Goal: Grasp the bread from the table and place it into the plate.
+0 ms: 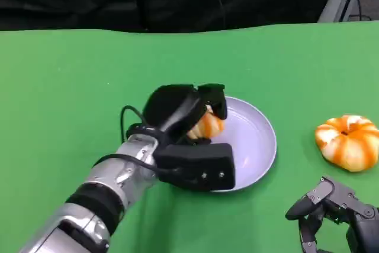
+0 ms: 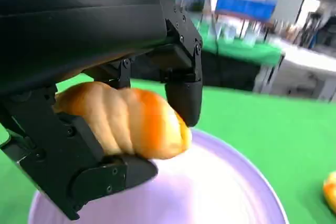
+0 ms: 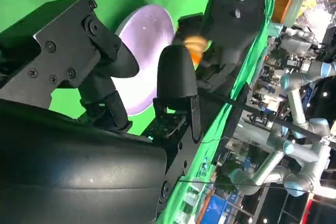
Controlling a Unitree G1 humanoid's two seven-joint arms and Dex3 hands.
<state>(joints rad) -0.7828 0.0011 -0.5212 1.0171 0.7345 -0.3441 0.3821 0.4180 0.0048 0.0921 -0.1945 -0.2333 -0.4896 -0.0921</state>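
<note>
Golden-orange bread [image 2: 126,121] clamped in the left hand [image 1: 186,137], fingers wrapped over the top and a thick one underneath, right above the near-left edge of the lavender plate [image 1: 257,140]. Makes sense as a carry grip: loaf cradled from below so it doesn't slip, held over the dish and apparently not touching it. Looks like the put-down step, with just lowering and letting go left, though that's a guess.

Right hand [image 1: 337,211] parked low at the near right corner of the green table [image 1: 71,87], holding nothing, fingers apart and partly curled. Probably just kept out of the way. Second bun, a round orange-and-white one [image 1: 348,141], sitting on the cloth to the plate's right, well apart from the action.

Head view mostly hides the loaf behind the black fingers, only a sliver of orange peeking out. Left wrist view way better: ridged crust, exact finger placement, pale plate surface right below the loaf. Right wrist view gives a sideways look at plate, loaded hand, and blurry lab clutter beyond the table.
</note>
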